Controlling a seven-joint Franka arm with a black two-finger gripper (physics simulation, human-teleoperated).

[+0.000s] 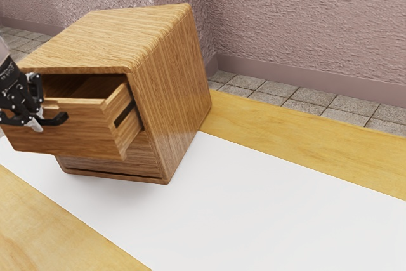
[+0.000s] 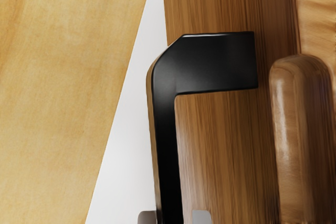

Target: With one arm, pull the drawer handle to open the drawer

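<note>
Roughly halfway: drawer (image 1: 76, 132) is partly out of the cabinet (image 1: 168, 74), gripper (image 1: 38, 116) clamped on handle (image 2: 210, 66), more pull likely needed

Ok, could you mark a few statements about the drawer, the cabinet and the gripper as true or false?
1. The drawer is pulled partly out of the wooden cabinet. True.
2. The cabinet stands on a black surface. False: the surface under it is white.
3. The drawer handle is black. True.
4. The gripper hovers above the cabinet's top. False: it is at the drawer's front, near the exterior view's left edge.
</note>
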